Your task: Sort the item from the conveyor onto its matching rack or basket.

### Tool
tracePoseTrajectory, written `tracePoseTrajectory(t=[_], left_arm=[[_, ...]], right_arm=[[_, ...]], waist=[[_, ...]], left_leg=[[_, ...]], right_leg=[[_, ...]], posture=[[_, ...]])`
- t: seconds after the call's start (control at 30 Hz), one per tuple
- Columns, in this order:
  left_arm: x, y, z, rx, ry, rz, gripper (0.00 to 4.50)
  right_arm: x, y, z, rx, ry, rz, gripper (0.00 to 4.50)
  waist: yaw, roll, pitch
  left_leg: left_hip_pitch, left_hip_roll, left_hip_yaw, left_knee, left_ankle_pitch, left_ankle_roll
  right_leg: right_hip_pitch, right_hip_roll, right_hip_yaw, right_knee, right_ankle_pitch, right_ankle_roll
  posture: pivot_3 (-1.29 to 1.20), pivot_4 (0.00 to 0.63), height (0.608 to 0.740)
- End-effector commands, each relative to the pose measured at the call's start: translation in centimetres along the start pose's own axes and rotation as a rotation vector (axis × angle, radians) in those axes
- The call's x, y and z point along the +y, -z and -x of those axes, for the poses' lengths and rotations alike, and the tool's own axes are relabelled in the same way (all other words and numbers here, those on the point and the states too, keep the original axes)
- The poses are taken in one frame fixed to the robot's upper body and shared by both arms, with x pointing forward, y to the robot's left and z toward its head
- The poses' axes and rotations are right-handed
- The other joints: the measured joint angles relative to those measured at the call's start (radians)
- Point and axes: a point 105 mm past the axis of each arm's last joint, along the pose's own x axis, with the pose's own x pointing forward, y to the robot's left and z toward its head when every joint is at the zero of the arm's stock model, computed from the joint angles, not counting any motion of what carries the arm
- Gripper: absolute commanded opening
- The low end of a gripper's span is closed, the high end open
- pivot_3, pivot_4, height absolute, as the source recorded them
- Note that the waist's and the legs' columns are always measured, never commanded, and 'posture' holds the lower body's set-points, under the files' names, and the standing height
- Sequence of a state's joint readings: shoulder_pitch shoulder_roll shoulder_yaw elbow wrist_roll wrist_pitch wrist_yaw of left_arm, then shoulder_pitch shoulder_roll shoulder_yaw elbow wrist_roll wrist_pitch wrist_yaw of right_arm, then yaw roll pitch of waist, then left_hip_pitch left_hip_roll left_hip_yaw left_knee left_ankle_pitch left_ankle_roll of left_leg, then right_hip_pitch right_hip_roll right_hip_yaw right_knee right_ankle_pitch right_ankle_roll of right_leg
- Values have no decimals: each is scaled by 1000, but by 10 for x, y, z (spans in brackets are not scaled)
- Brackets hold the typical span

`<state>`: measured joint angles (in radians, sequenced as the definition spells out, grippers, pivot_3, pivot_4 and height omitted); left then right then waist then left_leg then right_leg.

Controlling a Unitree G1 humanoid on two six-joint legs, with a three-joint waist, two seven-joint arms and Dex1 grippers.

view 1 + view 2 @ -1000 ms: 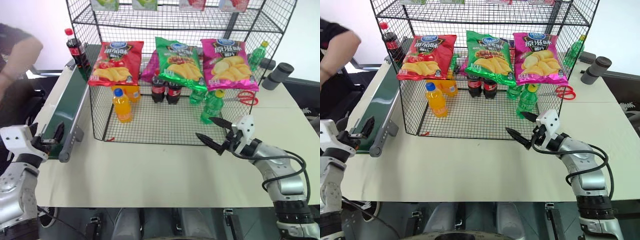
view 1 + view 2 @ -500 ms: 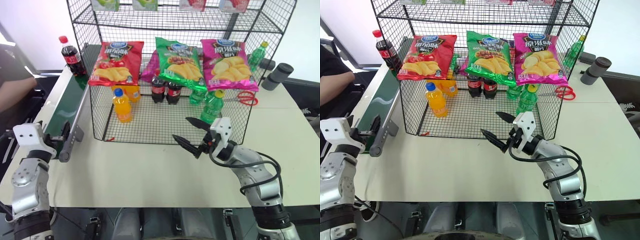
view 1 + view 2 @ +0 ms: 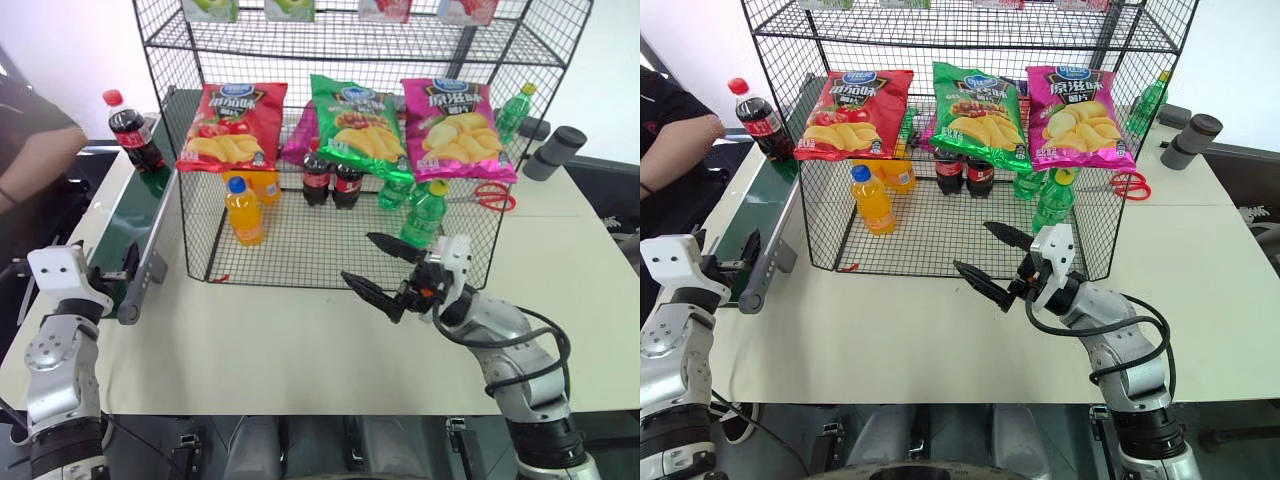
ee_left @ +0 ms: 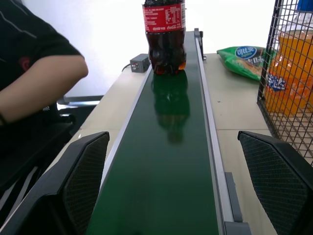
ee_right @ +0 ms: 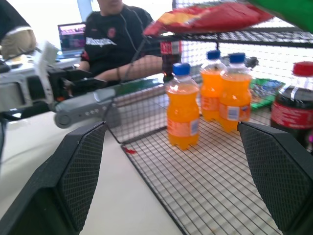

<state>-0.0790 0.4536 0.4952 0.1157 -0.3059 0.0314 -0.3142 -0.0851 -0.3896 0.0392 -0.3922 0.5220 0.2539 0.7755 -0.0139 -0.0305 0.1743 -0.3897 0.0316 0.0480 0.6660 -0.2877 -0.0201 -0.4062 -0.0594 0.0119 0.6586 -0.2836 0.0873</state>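
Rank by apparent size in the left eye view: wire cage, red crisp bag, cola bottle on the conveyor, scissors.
1. Wire cage, by far the largest.
2. Red crisp bag.
3. Cola bottle on the conveyor.
4. Scissors, the smallest.

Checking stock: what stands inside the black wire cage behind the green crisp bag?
Two cola bottles show below the green crisp bag in the cage; their tops are covered.

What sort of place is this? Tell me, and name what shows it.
Probably a lab mock-up of a shop sorting station: a conveyor carrying a cola bottle, a black wire rack hung with crisp bags and stocked with drinks, and a seated person alongside.
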Motion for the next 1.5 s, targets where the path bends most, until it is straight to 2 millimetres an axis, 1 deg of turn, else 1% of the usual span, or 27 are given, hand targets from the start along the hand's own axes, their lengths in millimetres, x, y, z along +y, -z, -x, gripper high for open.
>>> tracePoseTrajectory(t=[0.03,0.17,0.33,0.67,0.93,1.13,1.27,1.5], left_arm=[[2,-12,-1,-49,-11,-18,4500],[2,-12,-1,-50,-15,-18,4500],[2,-12,-3,-53,-17,-22,4500],[-2,-13,-10,-68,-17,-12,4500],[5,-13,-9,-80,-56,30,4500],[10,-11,-8,-76,-77,14,4500],[18,-9,-6,-78,-111,32,4500],[21,-6,-7,-75,-112,20,4500]], right_arm=[[16,-9,-4,-50,-53,2,4461],[22,-7,-5,-49,-69,-4,4461],[22,-9,-7,-80,-55,-17,4461],[24,-7,-9,-75,-56,-25,4461],[27,-6,-10,-77,-74,-43,4461],[28,-5,-11,-80,-83,-56,4461],[29,-6,-12,-84,-87,-61,4461],[30,-7,-14,-89,-93,-64,4461]], waist=[[0,0,0],[-1,0,0],[0,0,0],[0,0,0],[0,0,0],[0,0,0],[-1,0,0],[0,0,0]], left_leg=[[0,0,0,0,0,0],[0,0,0,0,0,0],[0,0,0,0,0,0],[0,0,0,0,0,0],[0,0,0,0,0,0],[0,0,0,0,0,0],[0,0,0,0,0,0],[0,0,0,0,0,0]], right_leg=[[0,0,0,0,0,0],[0,0,0,0,0,0],[0,0,0,0,0,0],[0,0,0,0,0,0],[0,0,0,0,0,0],[0,0,0,0,0,0],[0,0,0,0,0,0],[0,0,0,0,0,0]], posture=[[0,150,740],[0,150,740],[0,150,740],[0,150,740],[0,150,740],[0,150,740],[0,150,740],[0,150,740]])
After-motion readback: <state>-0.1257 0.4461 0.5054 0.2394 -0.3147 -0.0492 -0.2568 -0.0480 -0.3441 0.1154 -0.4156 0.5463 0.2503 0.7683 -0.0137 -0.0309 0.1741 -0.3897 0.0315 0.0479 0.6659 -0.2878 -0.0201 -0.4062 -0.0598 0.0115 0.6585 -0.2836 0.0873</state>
